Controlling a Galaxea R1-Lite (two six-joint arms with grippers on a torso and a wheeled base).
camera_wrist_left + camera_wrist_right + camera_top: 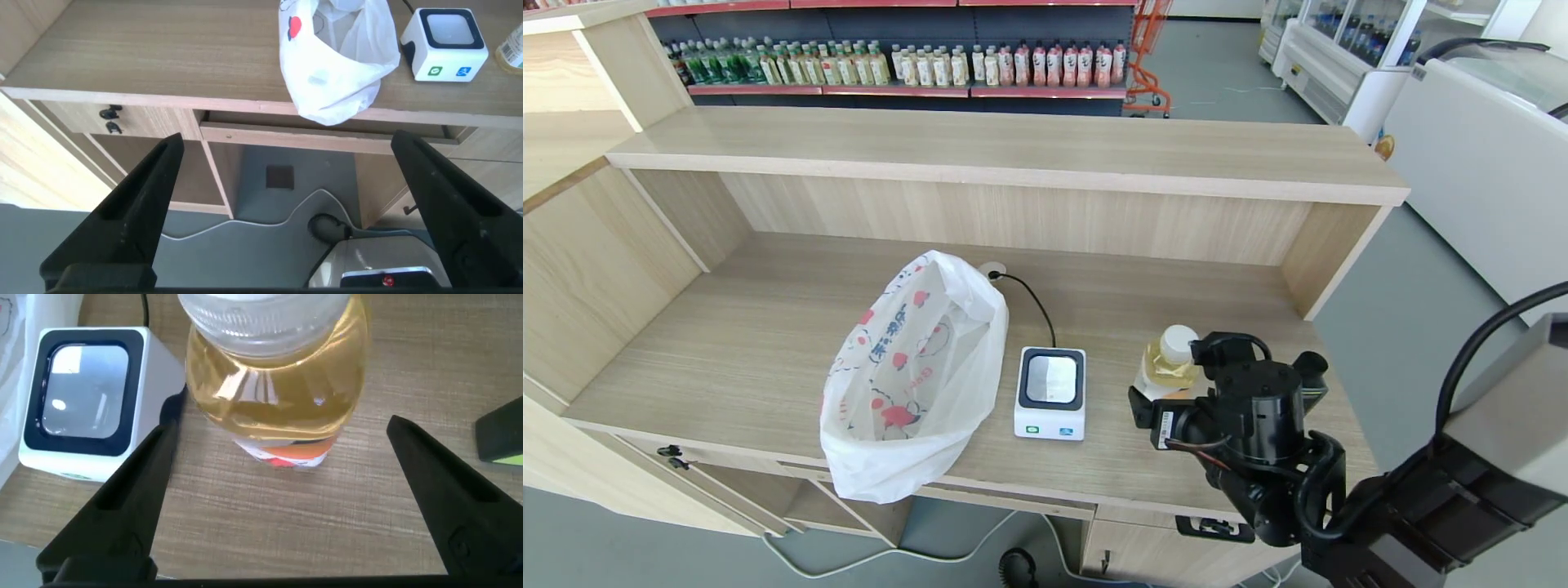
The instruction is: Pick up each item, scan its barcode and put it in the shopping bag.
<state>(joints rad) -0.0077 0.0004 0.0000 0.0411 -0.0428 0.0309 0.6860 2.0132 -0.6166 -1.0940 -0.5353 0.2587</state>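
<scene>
Now the right gripper [284, 429] is at the bottle [274, 384], its jaws wide open with one finger on each side of the lower body. They hold nothing, and I see no contact yet. The bottle is clear, with a white cap and a pale yellow drink, and it stands upright on the wooden counter [768, 327], just to the right of the barcode scanner [1051, 392]. The shopping bag [915, 384] lies open on the scanner's other side and hangs a little over the counter's front edge. The left gripper [286, 147] hangs in front of the counter, higher than its top, also wide open and empty. I judge that the step in hand is the grasp. To do it well, the jaws should close centred on the body so that the bottle does not tip. One finger is near the scanner's corner and must not push it, and the label should be left uncovered for scanning
</scene>
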